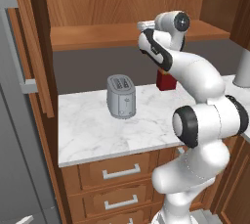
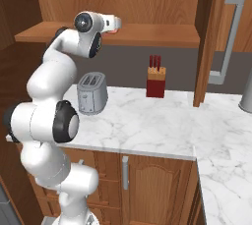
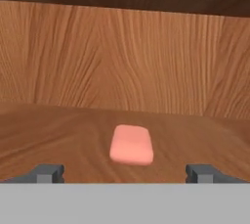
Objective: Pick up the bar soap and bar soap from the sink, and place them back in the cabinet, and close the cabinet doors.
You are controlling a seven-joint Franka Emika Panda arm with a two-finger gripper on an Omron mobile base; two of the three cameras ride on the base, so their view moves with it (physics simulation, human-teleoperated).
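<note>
While the arm reaches up into the open cabinet (image 1: 122, 3), the end effector (image 3: 125, 171) stands at the level of the plank shelf (image 2: 147, 33), with its two fingertips (image 3: 46, 173) set wide apart and nothing between them. One bar soap (image 3: 131, 144) lies flat on the shelf, straight ahead of the end effector and a little further toward the back wall of the cabinet. It is centred between the two tips but not touching either of them. In the hand view its long axis seems to run away from the camera, toward the back wall, with only a slight turn.

I judge that this soap is already put down, so the coming move is a straight withdrawal backward, away from the soap, without any sideways motion that could push it. Whether the other bar soap is in the sink or in the cabinet, I cannot tell.

On the worktop (image 1: 88, 130) below, a toaster (image 1: 121, 96) and a red knife block (image 2: 156, 82) stand well apart from the hand. One cabinet door (image 2: 209, 37) stands open on the right.
</note>
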